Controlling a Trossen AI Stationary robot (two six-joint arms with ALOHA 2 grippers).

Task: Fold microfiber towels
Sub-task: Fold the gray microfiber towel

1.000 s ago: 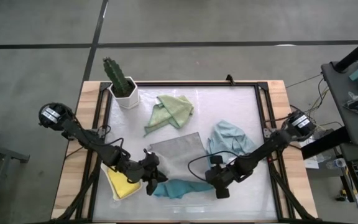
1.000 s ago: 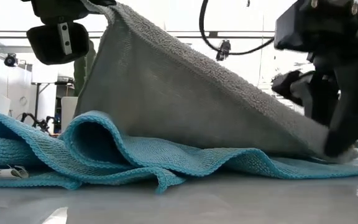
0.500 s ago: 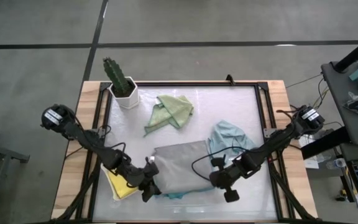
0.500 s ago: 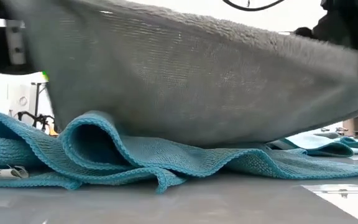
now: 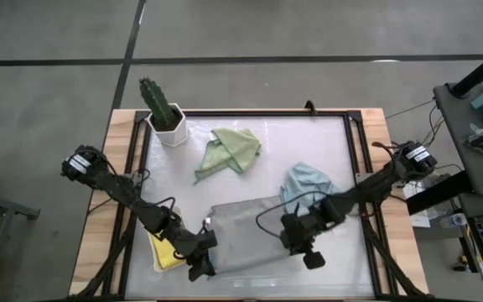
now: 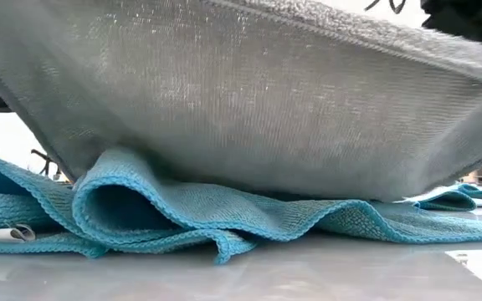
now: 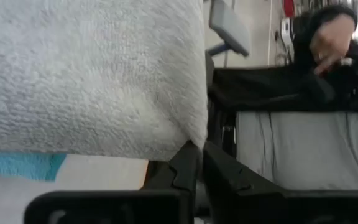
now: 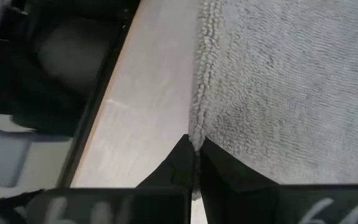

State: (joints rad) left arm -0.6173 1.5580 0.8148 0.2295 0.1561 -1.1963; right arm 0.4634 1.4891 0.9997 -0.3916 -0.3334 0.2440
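Grey microfiber towel (image 5: 246,235): soft square cloth, spread across the near middle of the glossy white table (image 5: 309,143), lifted at two corners. In the low view it hangs as a broad grey sheet (image 6: 241,100) over the teal cloth.

Left gripper (image 5: 201,258): at the towel's near-left corner; jaws closed, pinching the grey corner, as the left wrist view (image 7: 194,155) shows with the cloth draped above the fingertips.

Right gripper (image 5: 302,243): at the towel's near-right edge; jaws closed on the hemmed grey edge, seen in the right wrist view (image 8: 194,149).

Teal microfiber towel (image 6: 207,221): rumpled in loose folds on the tabletop beneath the grey one, a small white label (image 6: 2,234) at its left end; hidden from the high view.

Yellow microfiber towel (image 5: 164,250): folded flat, partly under the left arm, just beside the grey towel's left edge.

Pale blue microfiber towel (image 5: 306,184): bunched, touching the grey towel's far-right corner, beside the right arm.

Sage green microfiber towel (image 5: 231,149): crumpled, toward the far side, well apart from the grey one.

Green cactus in a white hexagonal pot (image 5: 164,113): upright at the far-left corner of the table.
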